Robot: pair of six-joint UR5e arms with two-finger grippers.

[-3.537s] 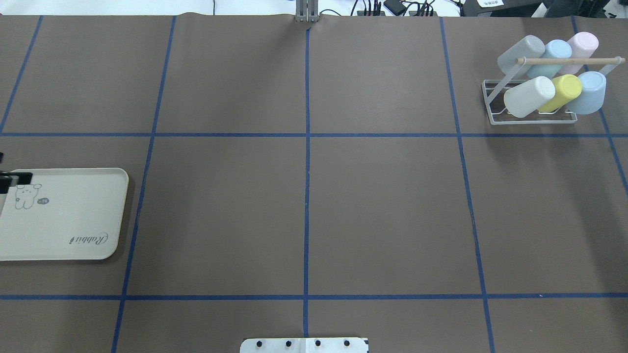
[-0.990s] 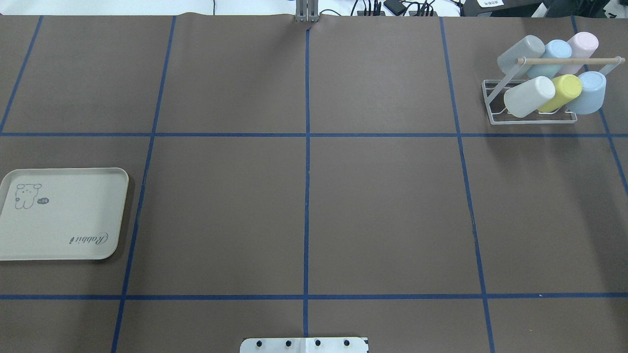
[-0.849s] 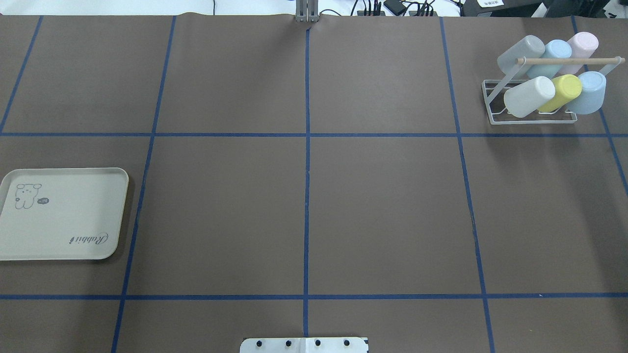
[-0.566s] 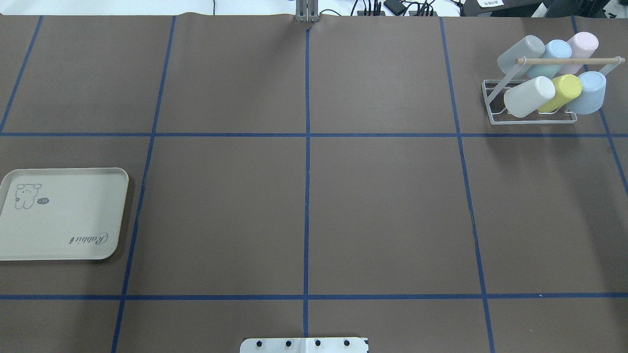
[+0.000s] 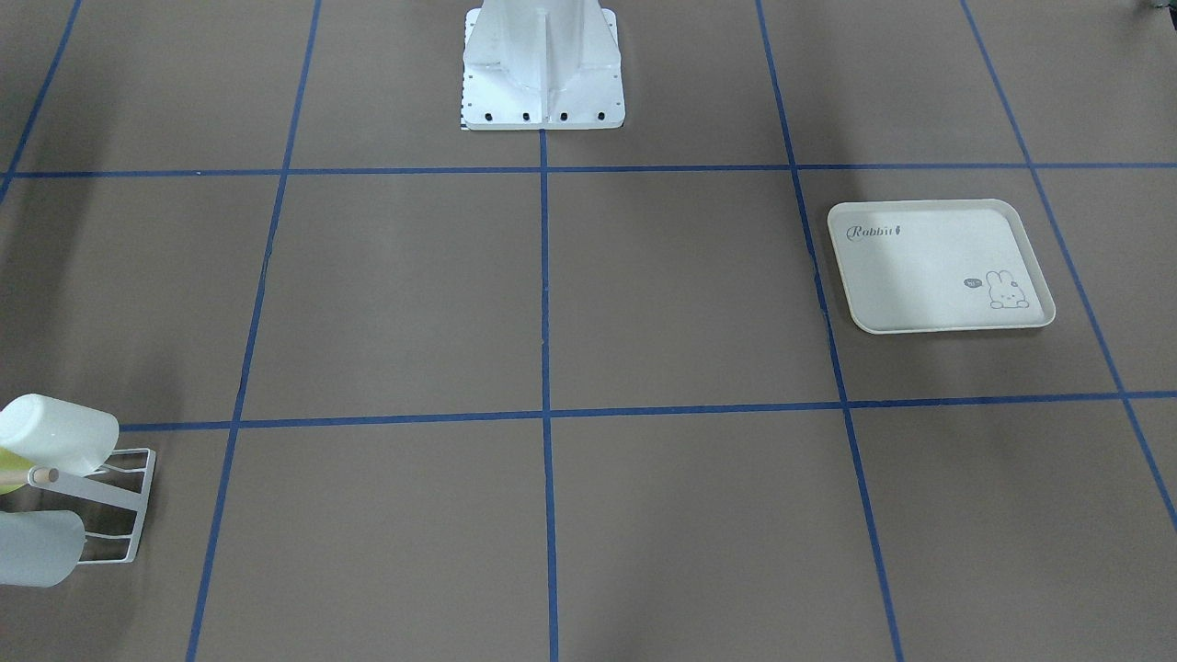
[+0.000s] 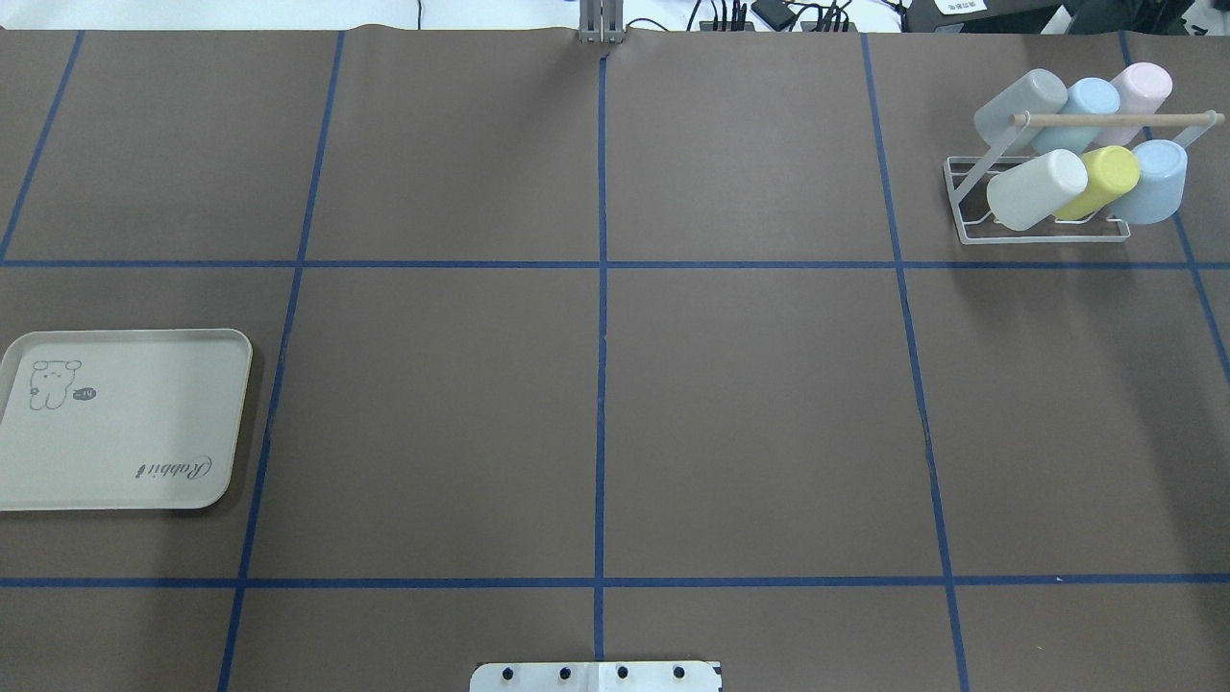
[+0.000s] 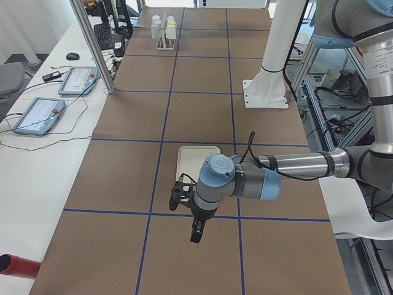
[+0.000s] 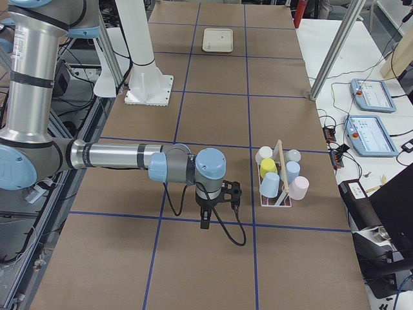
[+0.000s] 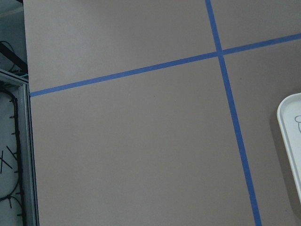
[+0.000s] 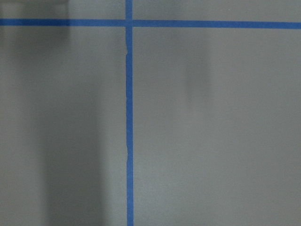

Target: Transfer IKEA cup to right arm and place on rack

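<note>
The white wire rack point(image 6: 1047, 231) with its wooden dowel point(image 6: 1115, 120) stands at the far right of the table and carries several pastel IKEA cups point(image 6: 1036, 189), tipped on its prongs. It also shows in the front view point(image 5: 119, 515) and the right view point(image 8: 277, 197). My left gripper point(image 7: 196, 236) hangs fingers-down over the table just beside the tray, seen only from the left side; it is open. The right arm's gripper point(image 8: 205, 223) hangs low, left of the rack, seen only from the right side; it is open. No cup shows at either gripper.
A cream rabbit tray point(image 6: 231, 384) lies bare on the left side, its corner also in the left wrist view point(image 9: 289, 122). The robot's white base point(image 5: 542, 110) stands at the near middle edge. Blue tape lines grid the brown table. Tablets lie on a side bench point(image 7: 77, 80).
A black part of the left gripper showed over the tray's left edge 3.5 s ago and has left the overhead view. Nothing differs in that view over the last second.
</note>
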